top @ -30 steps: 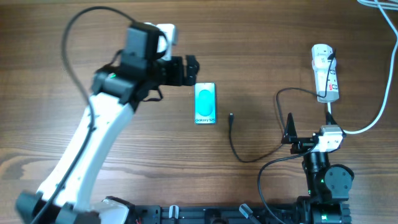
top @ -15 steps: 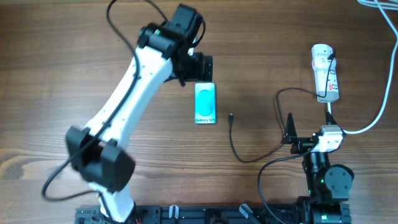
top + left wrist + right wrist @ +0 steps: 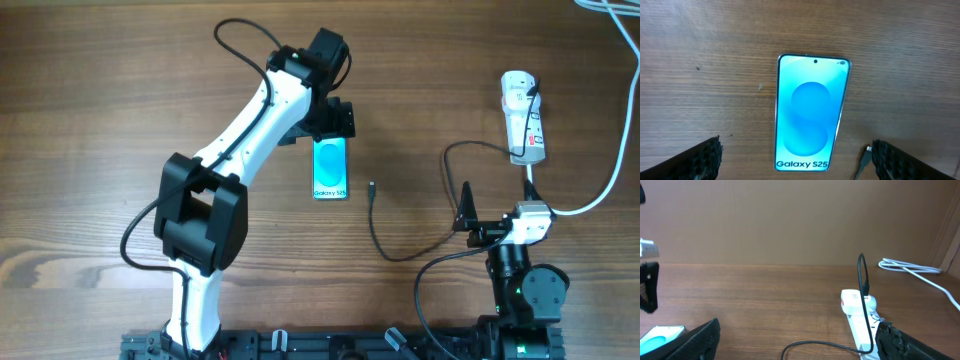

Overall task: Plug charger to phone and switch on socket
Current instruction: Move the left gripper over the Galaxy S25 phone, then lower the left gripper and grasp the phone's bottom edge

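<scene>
The left hand (image 3: pixel 338 120) had been swung over the phone's (image 3: pixel 330 167) top end, spread wide and empty. The charger (image 3: pixel 372 188) tip was seen just beside the phone. The right hand (image 3: pixel 468 218) was held wide, empty.

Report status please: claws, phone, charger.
Left claw open, hovering over phone. Right claw open, empty. Charger tip lies beside phone, unplugged. Nothing between them.

I see the phone (image 3: pixel 330 168) flat, cyan screen up, "Galaxy S25" at its near end. The charger (image 3: pixel 388 254) is a thin black cable looping across the wood. Its tip (image 3: pixel 372 188) lies just right of the phone's near end, not touching it. The socket (image 3: pixel 522 130) sits well off to the right, white, lengthwise, with the black cable running up to it.
</scene>
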Tool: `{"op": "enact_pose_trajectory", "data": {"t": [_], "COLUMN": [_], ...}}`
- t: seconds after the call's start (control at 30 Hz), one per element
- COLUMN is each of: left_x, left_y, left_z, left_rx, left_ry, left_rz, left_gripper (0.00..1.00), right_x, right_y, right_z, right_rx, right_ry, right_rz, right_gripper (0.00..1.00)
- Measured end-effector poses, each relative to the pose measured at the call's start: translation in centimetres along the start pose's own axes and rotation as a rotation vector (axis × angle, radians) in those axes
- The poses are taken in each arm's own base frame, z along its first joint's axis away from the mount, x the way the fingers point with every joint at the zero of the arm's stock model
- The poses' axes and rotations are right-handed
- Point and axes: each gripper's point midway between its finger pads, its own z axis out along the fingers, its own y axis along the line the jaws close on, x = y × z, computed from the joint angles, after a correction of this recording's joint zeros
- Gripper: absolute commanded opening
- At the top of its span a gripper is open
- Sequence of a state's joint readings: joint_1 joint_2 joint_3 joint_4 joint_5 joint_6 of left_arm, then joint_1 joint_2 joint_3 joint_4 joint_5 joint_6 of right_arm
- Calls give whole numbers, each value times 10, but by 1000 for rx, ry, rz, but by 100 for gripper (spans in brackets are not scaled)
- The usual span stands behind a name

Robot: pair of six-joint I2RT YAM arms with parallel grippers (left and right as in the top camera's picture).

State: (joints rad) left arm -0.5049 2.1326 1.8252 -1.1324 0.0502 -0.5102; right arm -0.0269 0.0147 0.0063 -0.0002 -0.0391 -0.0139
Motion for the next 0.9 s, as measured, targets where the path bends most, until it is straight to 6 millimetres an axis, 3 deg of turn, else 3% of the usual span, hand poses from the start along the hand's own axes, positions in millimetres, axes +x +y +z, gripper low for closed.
{"op": "enact_pose_trajectory", "data": {"t": [0.37, 0.57, 0.9], "left_x": [18, 26, 24], "left_y": [-17, -11, -12], "left_z": [14, 41, 44], "left_rx": [-36, -98, -96], "left_ry": [-3, 42, 37], "left_rz": [-12, 4, 40], "left_gripper": [100, 100, 100], "right_x": [0, 0, 0], "right_y": [0, 0, 0], "right_z": [0, 0, 0], "right_rx": [0, 0, 0], "right_ry": [0, 0, 0], "right_rz": [0, 0, 0], "right_gripper": [100, 100, 100]}}
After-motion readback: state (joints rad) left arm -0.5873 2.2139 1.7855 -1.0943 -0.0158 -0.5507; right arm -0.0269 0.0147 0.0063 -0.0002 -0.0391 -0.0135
